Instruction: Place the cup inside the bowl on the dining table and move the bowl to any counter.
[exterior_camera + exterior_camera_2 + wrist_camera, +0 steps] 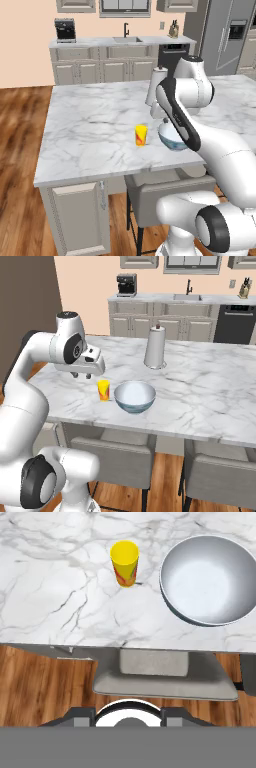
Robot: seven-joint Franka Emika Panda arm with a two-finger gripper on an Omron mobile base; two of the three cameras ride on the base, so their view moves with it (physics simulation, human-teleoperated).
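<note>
Your table (95, 130) carries everything here: the paper-towel roll (155, 347) stands upright toward its middle, well back from the bowl (134, 396), which sits upright near the front edge over a grey chair (165, 674), and the cup (103, 390) stands just beside the bowl, apart from it. Your gripper (81, 375) hangs above the table's front edge near the cup, touching nothing, and you cannot tell how far its jaws are parted
</note>
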